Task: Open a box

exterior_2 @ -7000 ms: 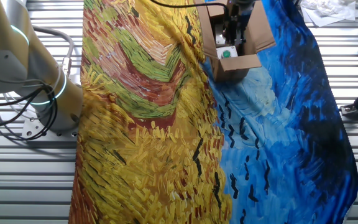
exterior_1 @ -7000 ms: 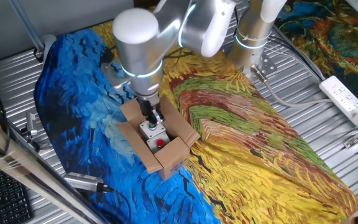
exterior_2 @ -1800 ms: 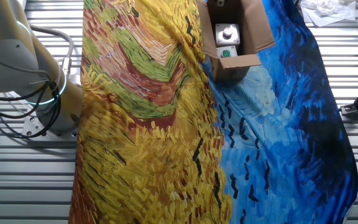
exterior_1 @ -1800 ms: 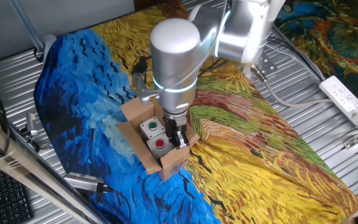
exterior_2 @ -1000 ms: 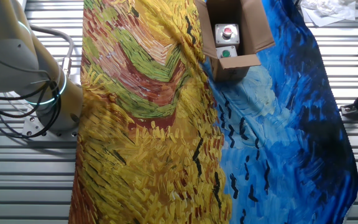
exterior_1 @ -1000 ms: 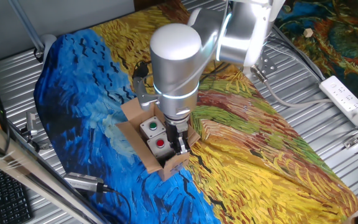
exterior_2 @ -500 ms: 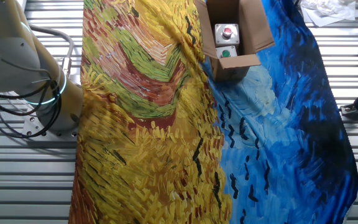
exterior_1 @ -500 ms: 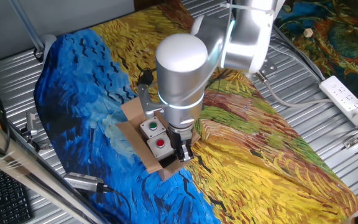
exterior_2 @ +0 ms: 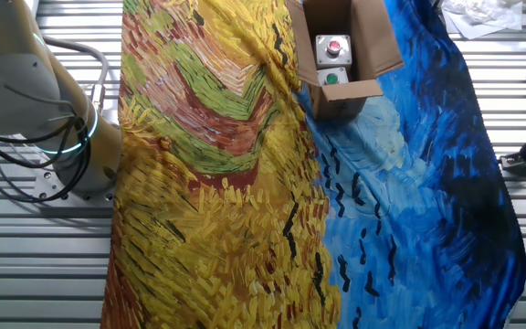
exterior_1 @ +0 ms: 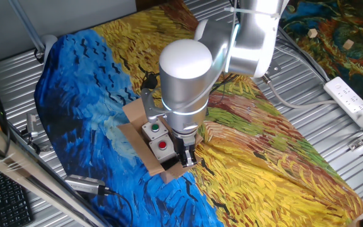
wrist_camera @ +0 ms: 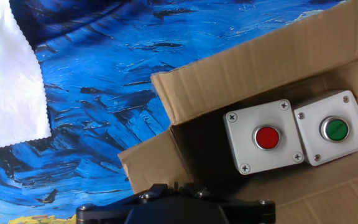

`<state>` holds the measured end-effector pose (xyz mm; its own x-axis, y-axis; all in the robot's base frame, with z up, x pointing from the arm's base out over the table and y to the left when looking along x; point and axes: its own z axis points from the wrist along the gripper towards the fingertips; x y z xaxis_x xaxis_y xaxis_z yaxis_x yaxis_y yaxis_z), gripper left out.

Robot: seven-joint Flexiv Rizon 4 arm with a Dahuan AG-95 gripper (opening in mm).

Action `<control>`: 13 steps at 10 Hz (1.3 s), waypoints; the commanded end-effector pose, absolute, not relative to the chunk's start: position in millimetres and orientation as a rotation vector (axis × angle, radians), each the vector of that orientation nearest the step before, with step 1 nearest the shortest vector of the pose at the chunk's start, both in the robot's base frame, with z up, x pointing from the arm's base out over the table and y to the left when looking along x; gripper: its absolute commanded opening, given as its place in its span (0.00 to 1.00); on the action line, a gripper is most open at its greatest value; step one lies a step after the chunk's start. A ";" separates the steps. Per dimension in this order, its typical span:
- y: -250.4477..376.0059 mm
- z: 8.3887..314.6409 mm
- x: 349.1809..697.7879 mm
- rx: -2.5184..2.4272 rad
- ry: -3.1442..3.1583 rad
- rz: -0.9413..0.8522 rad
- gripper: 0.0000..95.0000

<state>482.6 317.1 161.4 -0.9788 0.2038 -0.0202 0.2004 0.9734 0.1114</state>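
Observation:
The small brown cardboard box stands on the blue part of the painted cloth with its flaps folded outward. Inside lie two grey units, one with a green button and one with a red button. My gripper hangs at the box's near right end, right by the end flap, fingers together and holding nothing. The hand view shows the box, the red button, the green button and my gripper at the bottom edge. In the other fixed view the open box shows and the gripper is out of frame.
A white power strip lies on the slatted table at the right. A grey cylindrical tool and a keyboard sit at the front left. A white cloth lies left of the box. The arm's base stands beside the cloth.
My arm has shifted to the right and forward along the box, so the gripper now sits at its near right end. The box and the units inside have not moved.

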 end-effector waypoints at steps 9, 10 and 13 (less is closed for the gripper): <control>324.3 145.5 490.9 0.351 3.084 0.141 0.00; 324.9 142.3 491.8 0.350 3.083 0.133 0.00; 325.8 136.5 493.3 0.352 3.081 0.120 0.00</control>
